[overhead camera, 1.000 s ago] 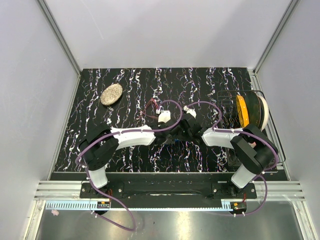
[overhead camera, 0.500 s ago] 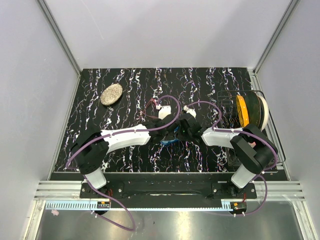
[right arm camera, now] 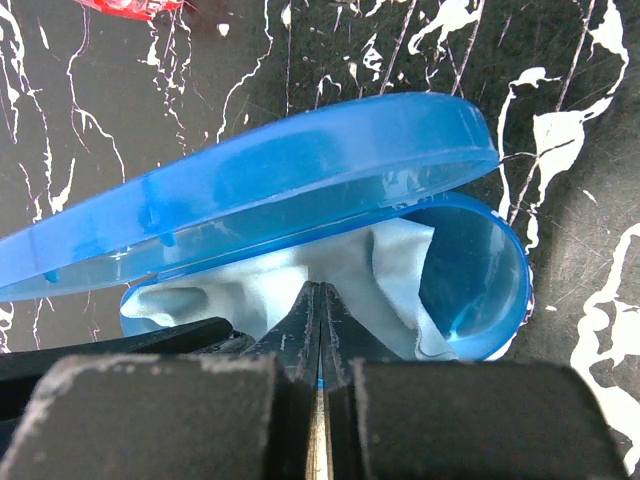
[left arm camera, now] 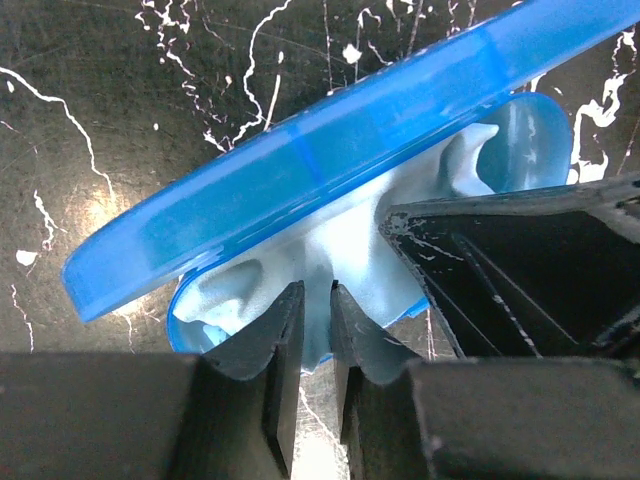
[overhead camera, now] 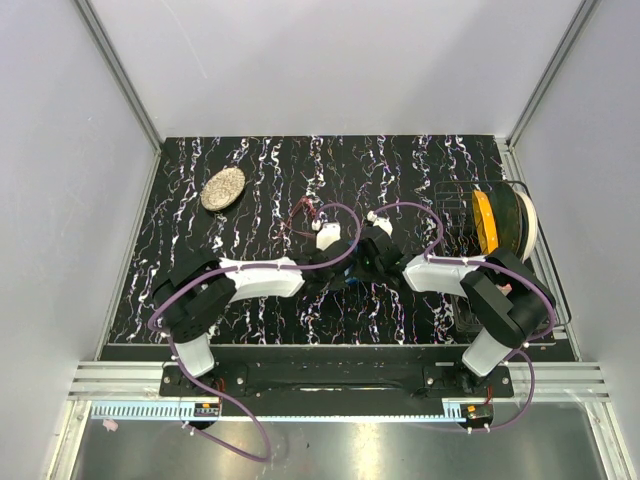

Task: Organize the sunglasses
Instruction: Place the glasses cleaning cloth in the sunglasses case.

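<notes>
**Working the cloth in the half-open case, sunglasses not yet stowed**

The left pincer [left arm camera: 317, 330] had its jaws drawn to a thin slit, with the light blue cloth [left arm camera: 350, 250] right at the tips. I could not tell whether it actually pinched fabric. The right pincer [right arm camera: 318, 300] was clenched tight, tips pressed together at the mouth of the blue case [right arm camera: 250, 190] and touching the cloth. It was not visible whether any fabric was caught between them.

The case lid stood tilted, partly raised over the lower shell, with the cloth bunched inside. The sunglasses [right arm camera: 130, 8] lay on the table [overhead camera: 420, 170] just beyond the case, outside it and untouched.

Step, as judged: handling the cloth in the case to make room. The next move would likely call for a firm pinch on the cloth and the lid kept from dropping, then a reach for the glasses.

Views: the wrist cameras showed the case interior, cloth and fingertips. The top view hid nearly all of that under the two wrists, but gave the thin red frame's place on the table beyond both arms.
</notes>
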Robot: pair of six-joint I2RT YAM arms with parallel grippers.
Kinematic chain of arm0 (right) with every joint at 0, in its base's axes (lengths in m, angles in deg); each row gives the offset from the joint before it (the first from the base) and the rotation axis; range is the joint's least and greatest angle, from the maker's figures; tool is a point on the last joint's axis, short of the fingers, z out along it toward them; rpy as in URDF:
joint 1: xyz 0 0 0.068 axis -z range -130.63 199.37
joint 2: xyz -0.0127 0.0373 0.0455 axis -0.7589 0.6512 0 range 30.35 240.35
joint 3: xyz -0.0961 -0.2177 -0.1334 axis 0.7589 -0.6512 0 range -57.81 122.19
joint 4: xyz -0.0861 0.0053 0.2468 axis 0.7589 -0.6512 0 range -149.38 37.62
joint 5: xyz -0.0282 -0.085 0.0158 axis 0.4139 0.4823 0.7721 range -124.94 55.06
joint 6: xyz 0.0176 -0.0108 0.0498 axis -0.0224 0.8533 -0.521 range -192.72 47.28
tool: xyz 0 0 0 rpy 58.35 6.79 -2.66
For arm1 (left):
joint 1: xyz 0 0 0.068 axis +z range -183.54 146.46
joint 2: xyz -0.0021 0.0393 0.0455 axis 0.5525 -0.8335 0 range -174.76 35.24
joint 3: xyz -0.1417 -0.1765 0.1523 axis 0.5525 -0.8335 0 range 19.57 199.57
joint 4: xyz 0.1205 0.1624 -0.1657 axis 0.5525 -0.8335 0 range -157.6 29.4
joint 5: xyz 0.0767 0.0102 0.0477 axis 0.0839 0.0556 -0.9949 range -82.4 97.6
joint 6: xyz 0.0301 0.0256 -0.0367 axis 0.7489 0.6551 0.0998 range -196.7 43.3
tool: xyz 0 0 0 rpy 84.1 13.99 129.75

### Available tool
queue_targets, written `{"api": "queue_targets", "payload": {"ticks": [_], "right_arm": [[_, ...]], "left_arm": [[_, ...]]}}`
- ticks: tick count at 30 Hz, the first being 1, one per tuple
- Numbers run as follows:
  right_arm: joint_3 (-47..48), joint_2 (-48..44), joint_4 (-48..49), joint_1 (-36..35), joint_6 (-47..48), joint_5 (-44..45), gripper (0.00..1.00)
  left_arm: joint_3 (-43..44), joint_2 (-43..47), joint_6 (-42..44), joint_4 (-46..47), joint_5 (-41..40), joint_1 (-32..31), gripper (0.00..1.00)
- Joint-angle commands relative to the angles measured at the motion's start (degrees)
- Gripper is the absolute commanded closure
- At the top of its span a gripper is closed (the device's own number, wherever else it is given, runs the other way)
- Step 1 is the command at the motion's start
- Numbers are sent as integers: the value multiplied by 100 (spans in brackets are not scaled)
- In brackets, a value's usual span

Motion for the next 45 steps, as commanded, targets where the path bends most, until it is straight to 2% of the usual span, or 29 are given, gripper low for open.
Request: {"api": "queue_targets", "payload": {"ticks": [1, 7, 15, 20, 23, 27, 29, 34, 45], "right_arm": [[-236, 229, -1032, -21, 82, 277, 100], [-244, 194, -1076, -21, 73, 312, 100], [-209, 220, -1137, -21, 2, 347, 100], [-200, 229, -1146, -21, -15, 356, 100], [-200, 255, -1146, -21, -33, 356, 100], [-200, 264, -1155, -21, -42, 347, 100], [-200, 273, -1146, -21, -50, 347, 100], [-183, 282, -1137, -21, -50, 330, 100], [-113, 133, -1119, -20, -50, 373, 100]], "left_arm": [[-100, -11, -108, 483, -168, 53, 80], [-179, 86, -47, 422, -124, 53, 83], [-425, 560, 313, 290, -186, 53, 82], [-505, 815, 630, 395, -1, 53, 67], [-470, 921, 656, 465, 87, 53, 62], [-356, 904, 542, 510, 95, 62, 61], [-277, 781, 402, 483, 104, 70, 63], [-101, 360, -11, 448, 60, 106, 80], [-206, -90, -345, 202, -159, 167, 89]]}}
